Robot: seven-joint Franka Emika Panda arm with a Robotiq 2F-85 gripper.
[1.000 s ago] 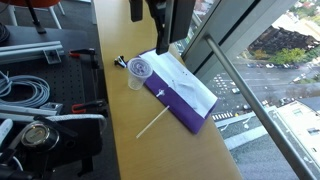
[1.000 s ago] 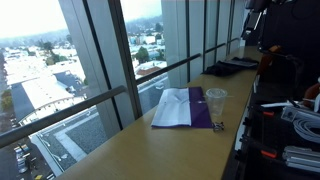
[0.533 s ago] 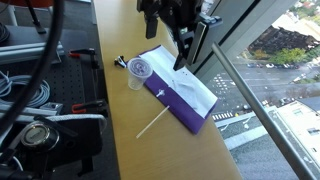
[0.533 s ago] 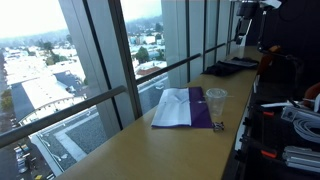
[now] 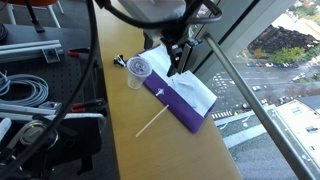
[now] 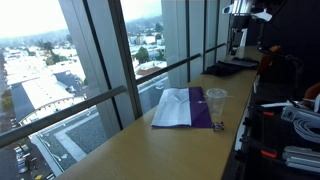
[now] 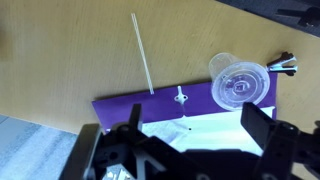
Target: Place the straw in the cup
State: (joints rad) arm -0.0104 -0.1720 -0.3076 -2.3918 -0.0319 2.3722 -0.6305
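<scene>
Setting: a long wooden surface (image 5: 125, 140) ran along floor-to-ceiling windows (image 6: 100, 60), with streets and rooftops far below the glass.
Straw: the thin white straw (image 5: 152, 124) lay flat on the bare wood, outside the cup. One end was just beside the folder's purple edge and the other pointed out across the surface. Your wrist view showed it as a straight pale line (image 7: 143, 52).
Cup: the small clear cup (image 5: 139, 72) stood upright just beside a corner of the folder, with a purple round mark at its top. From the wrist view you looked down at a slant onto its top (image 7: 240, 82). It also showed in an exterior view (image 6: 216, 100), well apart from the straw's far end.
Folder: the purple-and-white folder (image 5: 185, 95) lay flat between the cup and the window side, with white sheets on top and a purple border (image 7: 150, 108) facing the straw.
Small dark item: a black object (image 7: 283, 65) sat on the wood near the cup, too small for you to identify.
Your claw: the claw (image 7: 172, 135) was released, with the fingers (image 7: 258, 118) spread wide and nothing between them. It hung above the folder (image 5: 178, 62), clear of both straw and cup.
Beside the surface: coiled grey cables (image 5: 25, 90) lay on dark equipment.
</scene>
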